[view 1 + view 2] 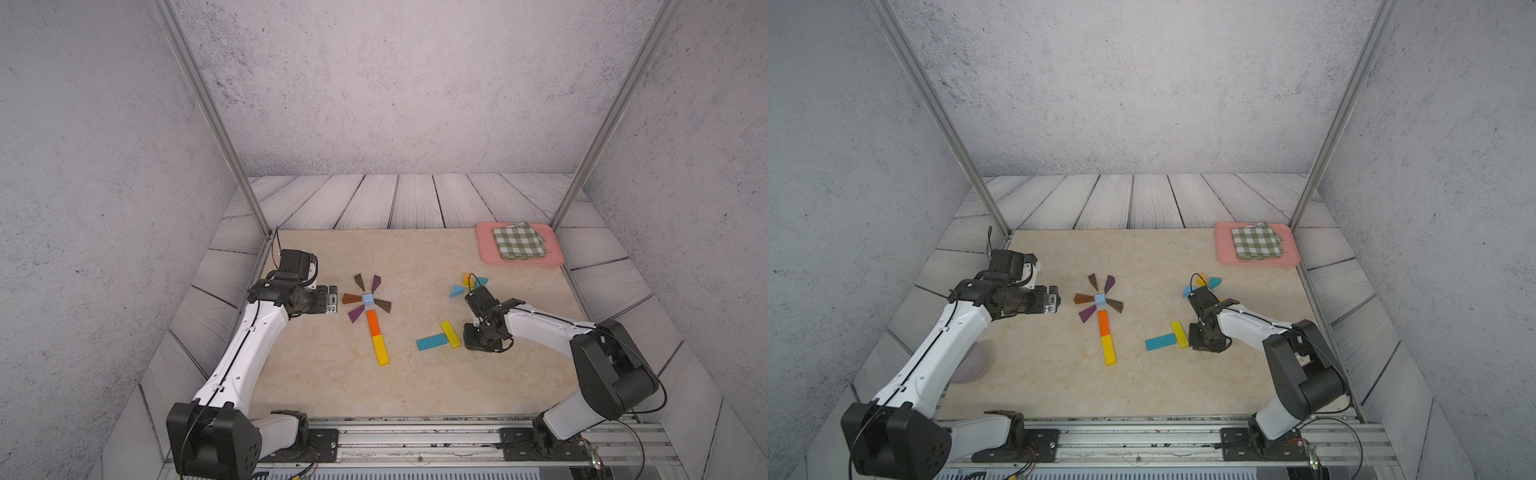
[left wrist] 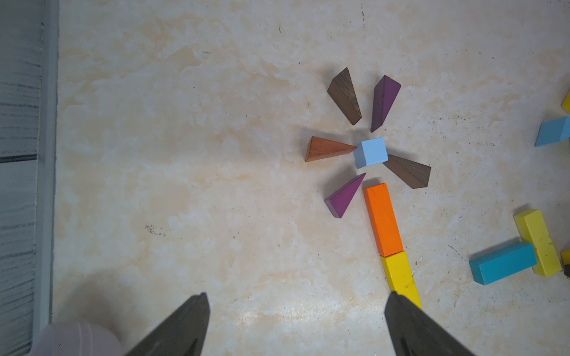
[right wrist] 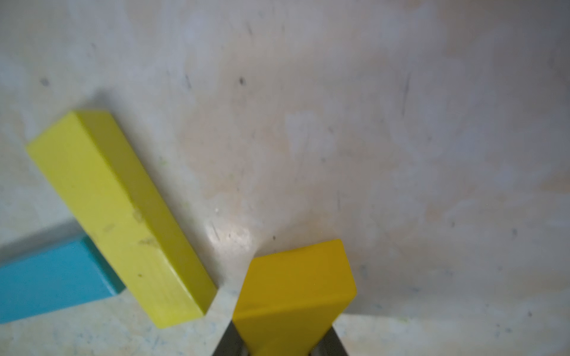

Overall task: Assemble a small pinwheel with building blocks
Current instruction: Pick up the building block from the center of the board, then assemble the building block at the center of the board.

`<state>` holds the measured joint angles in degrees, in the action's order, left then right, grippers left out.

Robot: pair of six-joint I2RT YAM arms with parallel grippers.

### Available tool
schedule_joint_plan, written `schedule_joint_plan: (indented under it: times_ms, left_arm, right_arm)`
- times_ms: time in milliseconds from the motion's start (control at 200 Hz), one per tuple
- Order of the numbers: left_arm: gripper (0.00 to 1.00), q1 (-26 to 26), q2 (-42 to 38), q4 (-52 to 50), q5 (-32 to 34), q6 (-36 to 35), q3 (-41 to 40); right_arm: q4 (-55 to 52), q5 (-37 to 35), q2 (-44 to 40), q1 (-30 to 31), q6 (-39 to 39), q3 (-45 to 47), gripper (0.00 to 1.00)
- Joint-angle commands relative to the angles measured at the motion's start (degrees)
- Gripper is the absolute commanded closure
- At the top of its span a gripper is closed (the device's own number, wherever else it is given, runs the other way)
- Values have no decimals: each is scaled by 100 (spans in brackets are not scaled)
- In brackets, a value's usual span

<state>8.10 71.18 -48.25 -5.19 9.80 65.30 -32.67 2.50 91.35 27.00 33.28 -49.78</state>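
The yellow block [image 3: 296, 277] is clamped endwise in the right gripper [image 3: 279, 336]; the left gripper [image 2: 296, 297] is set wide apart. The yellow bar [image 3: 117, 212], lying just beside, may be knocked during lifting.

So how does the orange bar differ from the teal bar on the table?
The orange bar lies close to the light-blue cube, end to end with a yellow bar. The teal bar lies apart from them, its end against the side of a second yellow bar. The orange bar runs front to back; the teal bar runs nearly crosswise. Both lie flat and are alike in shape.
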Motion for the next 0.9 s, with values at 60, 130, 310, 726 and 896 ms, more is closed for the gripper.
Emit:
schedule_joint_plan:
  times_ms: [60,130,310,726,896]
  left_arm:
    - [4,-54,-8,-66,41,-78,-51]
    - [4,-58,4,-71,36,-84,-48]
    - [4,-63,21,-62,76,-80,-69]
    - [4,-63,81,-70,116,-91,-68]
    - [4,-69,81,-71,98,-89,-69]
  right_arm:
    - [78,-272,599,16,-78,-638,75]
    - [59,-293,913,13,-172,-1041,75]
    - [16,-282,1711,-26,-339,-1883,75]
    - [-45,-373,1935,-214,-85,-2250,71]
    - [-63,-403,1781,-237,-43,-2238,70]
